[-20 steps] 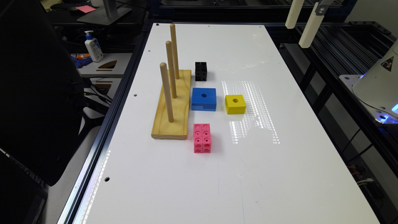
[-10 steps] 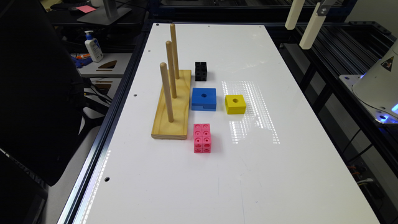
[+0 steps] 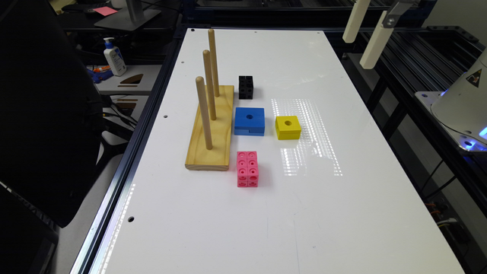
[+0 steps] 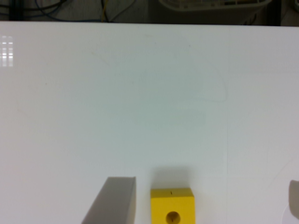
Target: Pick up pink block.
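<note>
The pink block (image 3: pixel 247 169) lies flat on the white table (image 3: pixel 342 220), just off the near end of the wooden peg base, with nothing touching it. My gripper (image 3: pixel 357 53) hangs high over the table's far edge at the exterior view's right, well away from the pink block. In the wrist view my gripper (image 4: pixel 205 186) is open with its two pale fingers (image 4: pixel 114 200) spread wide. The yellow block (image 4: pixel 172 206) lies on the table far below, between them.
A wooden base with three upright pegs (image 3: pixel 211 125) stands beside the pink block. A blue block (image 3: pixel 249 121), a yellow block (image 3: pixel 288 127) and a small black cube (image 3: pixel 245 87) lie beyond it. The robot's white base (image 3: pixel 462 102) stands at the exterior view's right.
</note>
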Tool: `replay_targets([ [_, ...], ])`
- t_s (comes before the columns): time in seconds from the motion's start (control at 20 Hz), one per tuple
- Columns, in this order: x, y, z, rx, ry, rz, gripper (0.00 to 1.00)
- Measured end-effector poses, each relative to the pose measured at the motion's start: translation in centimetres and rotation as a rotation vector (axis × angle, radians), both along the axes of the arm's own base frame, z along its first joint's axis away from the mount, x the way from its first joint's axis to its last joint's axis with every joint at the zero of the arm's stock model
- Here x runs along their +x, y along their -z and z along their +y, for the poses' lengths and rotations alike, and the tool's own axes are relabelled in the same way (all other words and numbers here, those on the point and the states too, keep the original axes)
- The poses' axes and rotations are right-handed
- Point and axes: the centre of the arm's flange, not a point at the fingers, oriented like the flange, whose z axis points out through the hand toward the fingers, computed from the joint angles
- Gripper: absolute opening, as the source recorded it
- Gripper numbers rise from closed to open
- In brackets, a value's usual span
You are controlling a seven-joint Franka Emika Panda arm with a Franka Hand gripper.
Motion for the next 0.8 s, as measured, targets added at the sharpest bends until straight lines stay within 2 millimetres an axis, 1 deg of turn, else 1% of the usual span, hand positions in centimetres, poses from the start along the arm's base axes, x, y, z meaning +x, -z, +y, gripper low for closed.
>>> replay_targets([
  [0.45,2.7,-0.1,2.2,-0.002,0.002,0.013,1.0],
  [0.8,3.9,0.1,3.3,-0.002,0.001,0.019,1.0],
])
